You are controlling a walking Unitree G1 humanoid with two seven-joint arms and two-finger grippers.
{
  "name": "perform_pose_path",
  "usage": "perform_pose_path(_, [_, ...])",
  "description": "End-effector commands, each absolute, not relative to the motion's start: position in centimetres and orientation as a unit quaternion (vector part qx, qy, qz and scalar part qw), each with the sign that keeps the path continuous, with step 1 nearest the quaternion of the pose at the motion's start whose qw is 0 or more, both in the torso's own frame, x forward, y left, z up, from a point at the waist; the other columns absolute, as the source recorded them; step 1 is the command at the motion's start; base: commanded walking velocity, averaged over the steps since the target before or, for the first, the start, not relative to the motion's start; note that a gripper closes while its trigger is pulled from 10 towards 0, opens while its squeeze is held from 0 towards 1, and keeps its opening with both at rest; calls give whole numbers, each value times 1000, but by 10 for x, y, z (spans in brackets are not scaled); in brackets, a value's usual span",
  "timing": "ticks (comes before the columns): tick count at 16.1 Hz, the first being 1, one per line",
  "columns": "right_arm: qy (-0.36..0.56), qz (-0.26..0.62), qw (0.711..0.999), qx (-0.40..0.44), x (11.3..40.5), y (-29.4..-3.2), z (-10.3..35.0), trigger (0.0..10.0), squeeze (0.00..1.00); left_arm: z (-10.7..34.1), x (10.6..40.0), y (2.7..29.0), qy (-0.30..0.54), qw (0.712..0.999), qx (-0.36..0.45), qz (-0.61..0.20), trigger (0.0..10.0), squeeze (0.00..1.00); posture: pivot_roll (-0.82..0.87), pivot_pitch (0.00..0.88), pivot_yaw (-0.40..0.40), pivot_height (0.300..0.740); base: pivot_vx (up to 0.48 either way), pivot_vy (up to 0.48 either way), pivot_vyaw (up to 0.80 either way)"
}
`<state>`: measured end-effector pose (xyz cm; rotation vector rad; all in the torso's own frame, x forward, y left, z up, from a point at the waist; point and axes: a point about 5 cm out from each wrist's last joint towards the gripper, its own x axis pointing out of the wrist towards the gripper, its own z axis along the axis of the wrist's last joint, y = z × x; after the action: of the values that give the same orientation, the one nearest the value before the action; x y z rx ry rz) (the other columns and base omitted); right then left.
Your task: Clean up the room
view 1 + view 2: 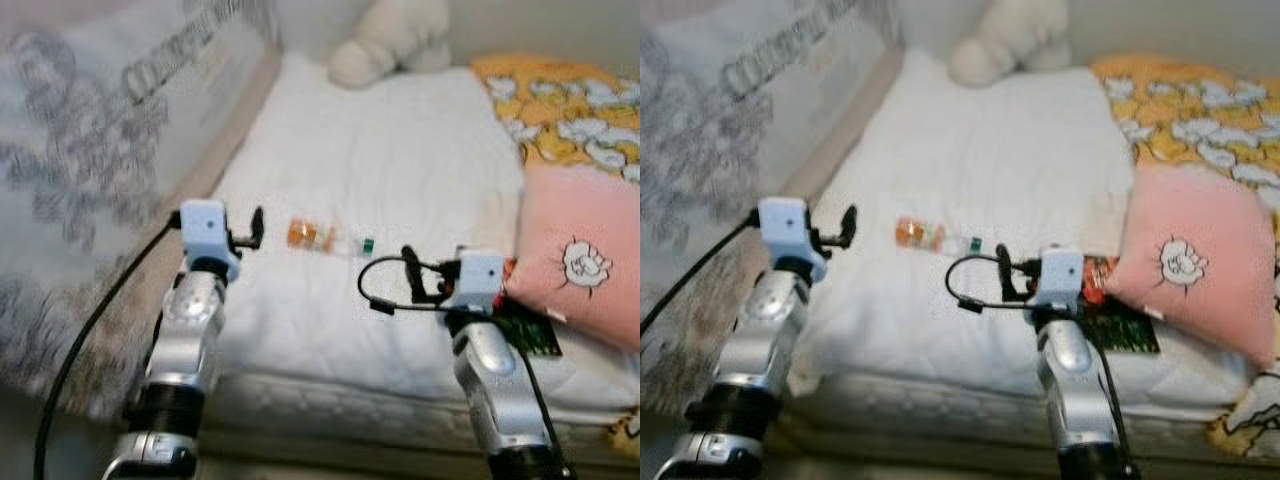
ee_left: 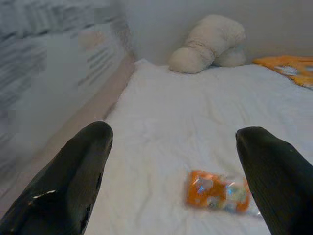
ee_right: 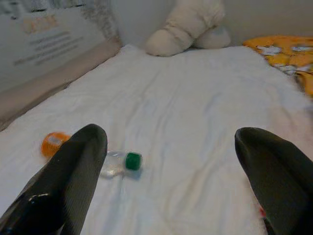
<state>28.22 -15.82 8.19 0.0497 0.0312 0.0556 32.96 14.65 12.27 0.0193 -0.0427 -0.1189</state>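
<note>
lying on bed: bottle; green cap clear at right wrist.

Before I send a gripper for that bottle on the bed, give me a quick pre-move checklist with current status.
1. Target located: clear plastic bottle with orange label and green cap lies on its side on the white bed sheet, between the two arms. Ok.
2. Left gripper open and empty: ok.
3. Right gripper open and empty: ok.
4. Bottle stands apart from other things: pink cushion and the dark printed packet under its corner lie off to the right. Ok.
5. Which gripper is closer to the bottle: cannot tell.
6. Picture sharpness: head views are blurred, not ok.
</note>
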Motion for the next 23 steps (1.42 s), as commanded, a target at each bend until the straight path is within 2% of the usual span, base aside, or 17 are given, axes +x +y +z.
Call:
perform_pose_path(1, [14,10,1000,14,284,-167,83,10000,0,128,334,130,-23,995,35,-93,10000,0,57,0,19,740,472,0,0])
perform_pose_path(6, [32,-37,999,23,301,-184,86,10000,0,131,334,126,-18,992,39,-120,10000,0,72,0,36,740,0,0,0])
perform_pose_path(10, [28,-72,997,25,302,-197,87,10000,0,130,334,123,-14,989,47,-140,10000,0,48,0,62,740,0,0,0])
perform_pose_path(12, [28,-88,995,23,297,-201,85,10000,0,131,338,119,-22,982,118,-144,10000,0,25,0,71,740,0,0,0])
perform_pose_path(13, [29,-99,995,18,289,-203,82,10000,0,131,346,116,-25,973,172,-152,10000,0,19,0,68,740,0,0,0])
perform_pose_path(17, [38,-118,992,-7,255,-200,72,10000,0,140,369,114,-8,968,183,-173,10000,0,-46,0,100,740,0,0,0])
perform_pose_path(19, [65,-97,993,-5,221,-187,61,10000,0,141,383,103,12,968,177,-176,10000,0,-113,0,115,740,0,0,0])
perform_pose_path(23, [96,-73,992,-17,171,-179,68,10000,0,136,385,82,26,956,200,-211,10000,0,-212,0,98,740,0,0,0])
